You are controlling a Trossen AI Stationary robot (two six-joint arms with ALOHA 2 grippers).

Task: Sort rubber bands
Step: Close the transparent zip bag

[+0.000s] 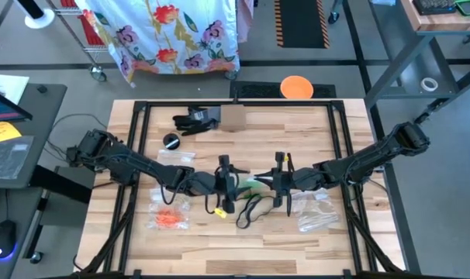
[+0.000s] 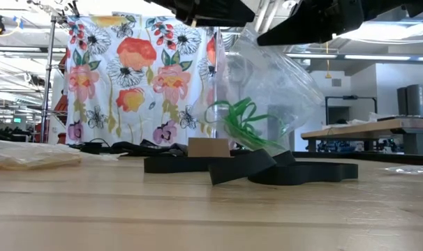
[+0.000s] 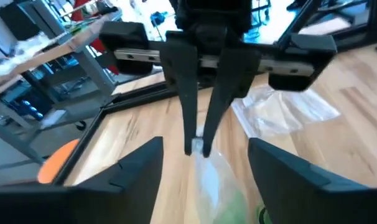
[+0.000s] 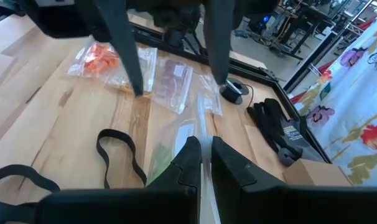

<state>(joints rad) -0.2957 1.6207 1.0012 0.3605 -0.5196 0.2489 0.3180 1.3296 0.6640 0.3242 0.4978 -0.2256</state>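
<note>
A clear zip bag with green rubber bands inside hangs over the table's middle. My right gripper is shut on the bag's upper edge. My left gripper faces it from the table's left and is open. Its two fingers stand on either side of the bag without touching it. In the high view the bag lies between my left gripper and my right gripper. My right gripper pinches the bag's upper edge between its two fingers. They come from the table's right, slanting a little downward. The bag hangs slack below the fingers, and its lower end reaches down to the black straps on the table.
Black strap loops lie under and near the bag. A bag of orange bands, one of dark red bands and more clear bags lie around. Black gloves, a cardboard box and a black round piece sit farther back.
</note>
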